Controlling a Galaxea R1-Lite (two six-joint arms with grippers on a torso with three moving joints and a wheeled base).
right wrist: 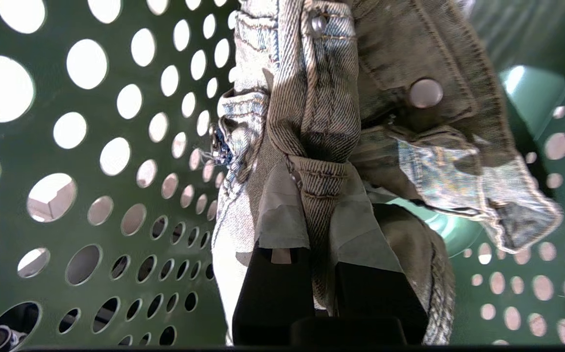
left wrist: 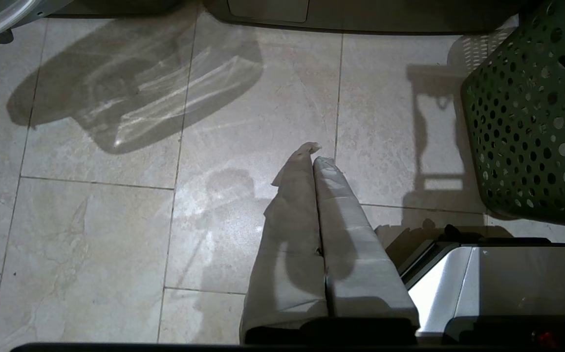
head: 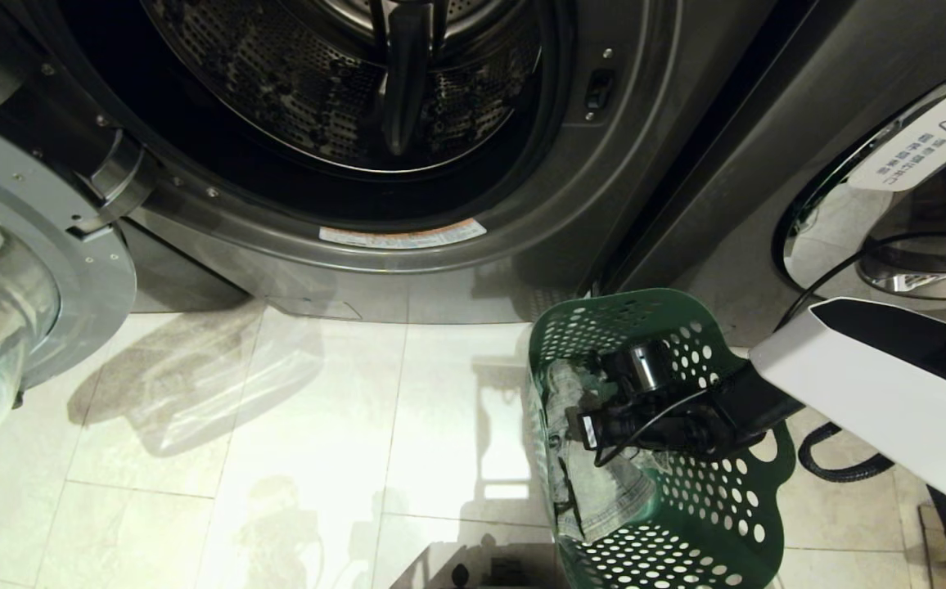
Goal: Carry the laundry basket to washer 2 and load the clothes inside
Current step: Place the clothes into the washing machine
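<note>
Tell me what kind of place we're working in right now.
Likely a laundromat or shared laundry room: two dark front-loading washers side by side, the open washer and its neighbour, pale floor tiles, and a green laundry basket holding denim clothes.

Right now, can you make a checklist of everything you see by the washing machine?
Surface: pale tiled floor, shadowed.
Job's things: green basket stands on the floor, right of the open washer; denim clothes are inside the basket; the drum looks empty.
Clutter: nothing seen.
Grippers: right gripper is inside the basket, jaws shut on a fold of the clothes; left gripper hangs over bare floor, shut, empty.
Cables: black cable by the right arm; black hose on the floor.
Surroundings: washer door swung open at left; another washer at right.
</note>
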